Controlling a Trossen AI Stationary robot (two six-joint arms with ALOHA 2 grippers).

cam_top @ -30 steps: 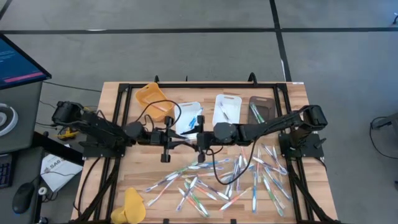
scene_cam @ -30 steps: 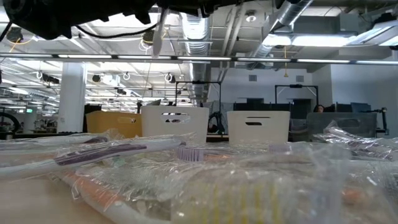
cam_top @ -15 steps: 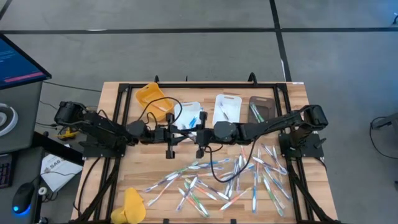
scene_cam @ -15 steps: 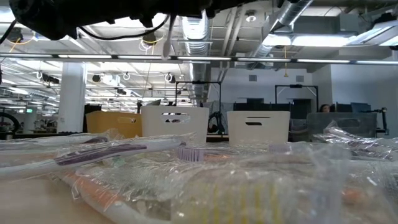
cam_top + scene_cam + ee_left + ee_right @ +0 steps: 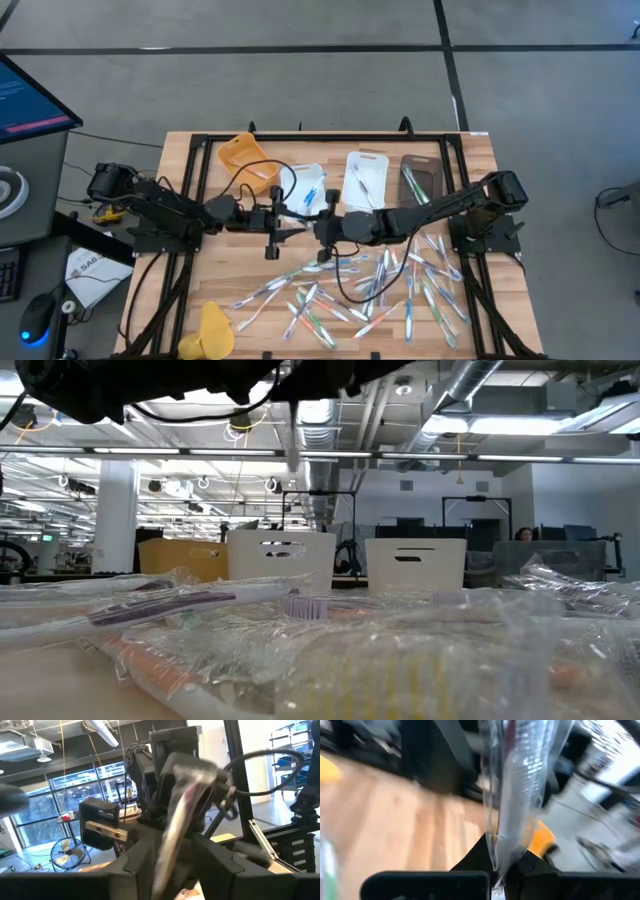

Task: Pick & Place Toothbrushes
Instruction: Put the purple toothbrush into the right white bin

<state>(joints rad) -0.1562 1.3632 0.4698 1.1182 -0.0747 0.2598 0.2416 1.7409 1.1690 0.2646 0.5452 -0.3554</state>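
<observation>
One wrapped toothbrush [image 5: 520, 785] has just changed hands above the counter [image 5: 180, 180]: the right gripper [image 5: 322, 231] now pinches it shut, while the left gripper [image 5: 283, 222] has loosened to half open, so the hand-over looks complete.

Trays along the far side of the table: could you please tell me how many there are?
4, left to right in the high view: a yellow tray, a white tray partly under cables, a second white tray, and a dark tray. None seems hidden.
</observation>
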